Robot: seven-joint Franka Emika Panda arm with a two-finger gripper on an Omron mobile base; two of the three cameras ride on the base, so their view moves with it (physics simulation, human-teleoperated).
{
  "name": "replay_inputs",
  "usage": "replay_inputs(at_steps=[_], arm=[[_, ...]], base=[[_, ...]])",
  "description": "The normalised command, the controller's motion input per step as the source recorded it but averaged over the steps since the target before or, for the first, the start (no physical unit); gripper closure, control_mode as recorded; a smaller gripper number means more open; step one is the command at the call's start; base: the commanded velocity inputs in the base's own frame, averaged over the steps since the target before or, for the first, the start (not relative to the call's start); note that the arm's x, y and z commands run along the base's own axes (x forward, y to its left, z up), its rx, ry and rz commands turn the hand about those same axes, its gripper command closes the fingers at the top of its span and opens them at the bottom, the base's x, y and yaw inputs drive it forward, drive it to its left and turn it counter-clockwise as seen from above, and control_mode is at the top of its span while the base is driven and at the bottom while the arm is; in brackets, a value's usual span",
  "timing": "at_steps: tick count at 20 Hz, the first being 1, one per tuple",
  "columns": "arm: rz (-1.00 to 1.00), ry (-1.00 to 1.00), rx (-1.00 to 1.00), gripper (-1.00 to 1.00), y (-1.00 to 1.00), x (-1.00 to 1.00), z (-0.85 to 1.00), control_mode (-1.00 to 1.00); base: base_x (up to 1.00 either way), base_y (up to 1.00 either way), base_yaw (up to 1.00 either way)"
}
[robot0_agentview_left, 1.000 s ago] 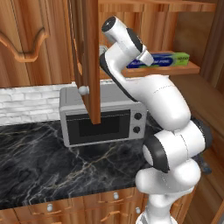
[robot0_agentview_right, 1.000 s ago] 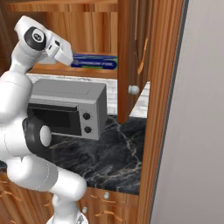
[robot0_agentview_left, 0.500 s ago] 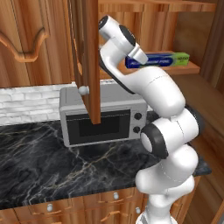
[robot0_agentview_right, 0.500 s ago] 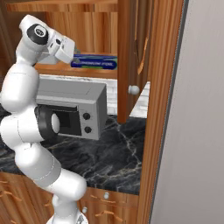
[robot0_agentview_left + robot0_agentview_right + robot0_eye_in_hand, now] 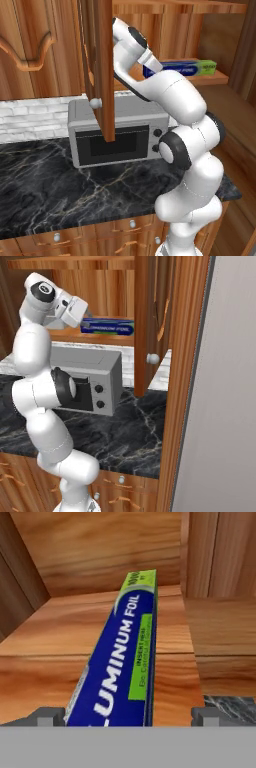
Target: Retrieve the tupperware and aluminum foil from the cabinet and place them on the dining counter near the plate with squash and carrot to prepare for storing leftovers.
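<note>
aluminum foil (image 5: 120,662) — white "LUMINUM FOIL" lettering

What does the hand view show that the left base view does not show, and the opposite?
Hand view alone: the white lettering on the aluminum foil up close, with the open jaws standing to either side of its near end, not gripping it. Left base view alone: the grey microwave on the black marble counter, the open cabinet door with its white knob, and the white arm. Both: the blue and green foil carton lying on the wooden cabinet shelf.
</note>
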Motion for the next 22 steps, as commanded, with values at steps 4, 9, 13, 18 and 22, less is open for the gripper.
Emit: replay_inputs(at_steps=[4, 9, 13, 18, 22], arm=[[-0.16, 0.07, -0.04, -1.00, 0.05, 0.00, 0.00, -1.00], [-0.13, 0.08, -0.03, -1.00, 0.01, 0.08, 0.00, -1.00], [-0.06, 0.01, -0.01, -1.00, 0.00, 0.11, 0.00, -1.00], [0.00, 0.00, 0.00, -1.00, 0.00, 0.15, -0.02, -1.00], [0.00, 0.00, 0.00, -1.00, 0.00, 0.14, -0.07, -1.00]], base=[[0.00, 0.00, 0.00], [0.00, 0.00, 0.00], [0.00, 0.00, 0.00], [0.00, 0.00, 0.00], [0.00, 0.00, 0.00]])
